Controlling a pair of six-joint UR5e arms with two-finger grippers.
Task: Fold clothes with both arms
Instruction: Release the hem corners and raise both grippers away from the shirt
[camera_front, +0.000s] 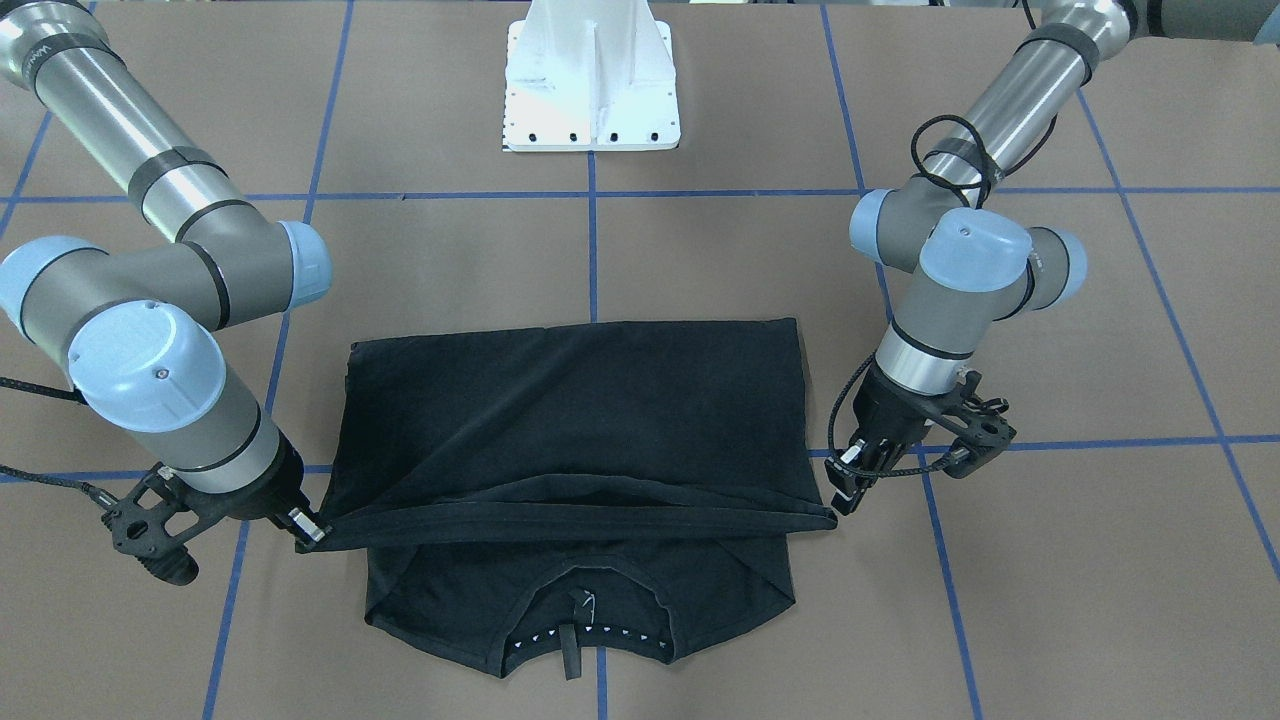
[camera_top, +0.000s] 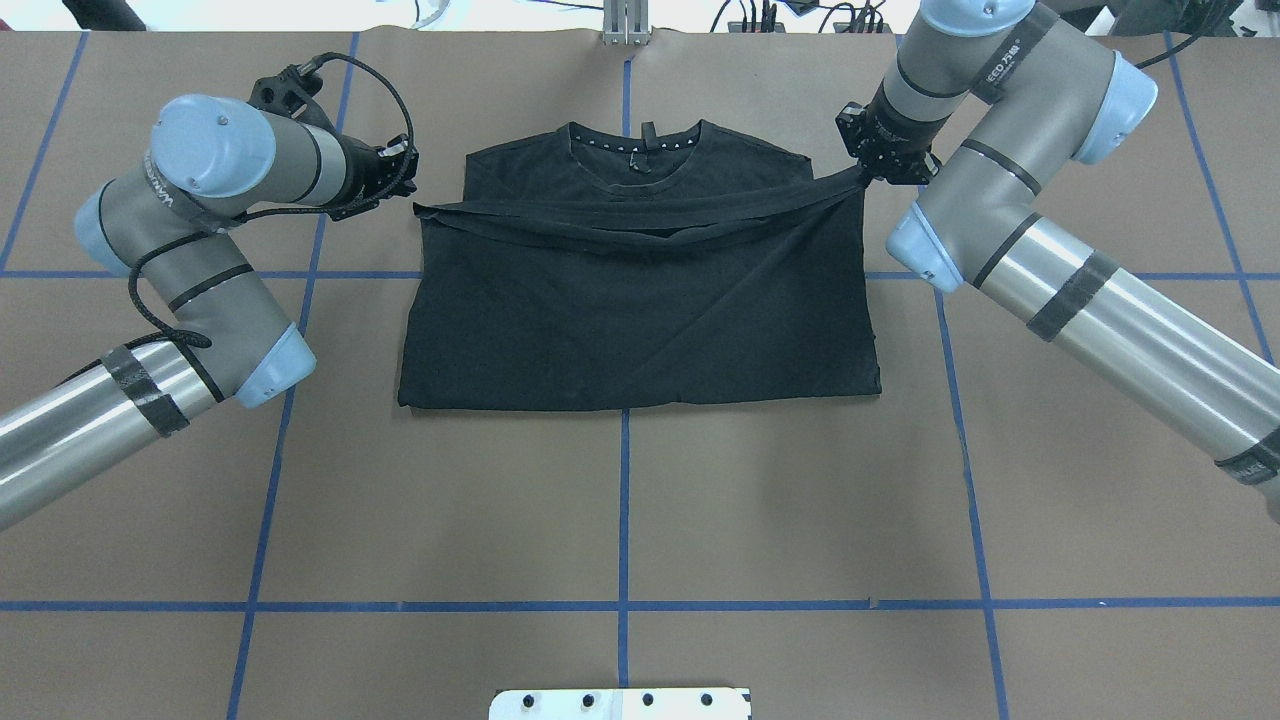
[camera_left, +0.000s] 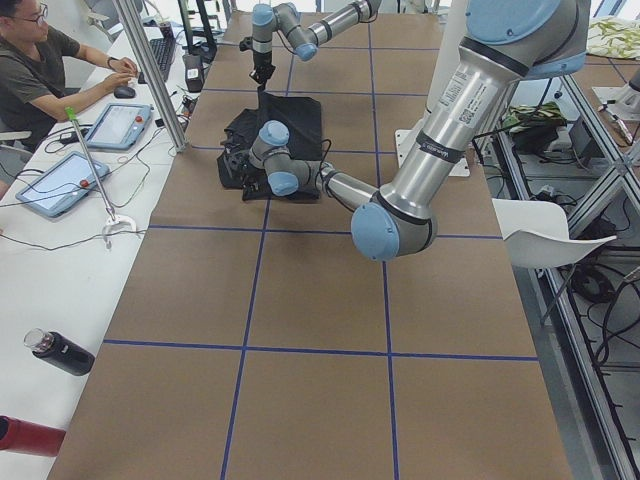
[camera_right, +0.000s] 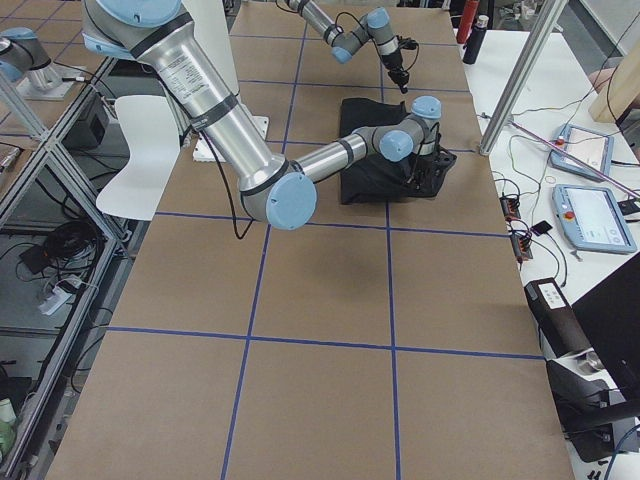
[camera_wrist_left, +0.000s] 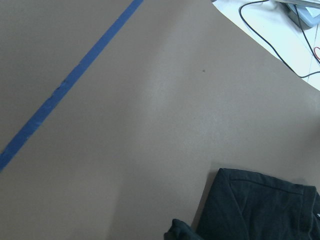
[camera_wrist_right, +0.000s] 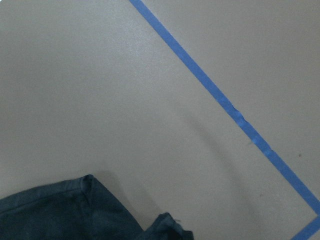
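The black T-shirt lies on the brown table, plain side up, with its collar toward the operators' edge. It also shows in the overhead view. Its hem is folded over toward the collar and stretched in a straight band between the two grippers. My right gripper is shut on one hem corner, held just above the table, and shows overhead too. My left gripper is at the other hem corner and is just starting to open. Each wrist view shows a scrap of cloth at its lower edge.
The white pedestal base stands behind the shirt on the robot's side. Blue tape lines grid the table. Beyond the far edge, a white desk holds tablets, cables and bottles, with a seated operator.
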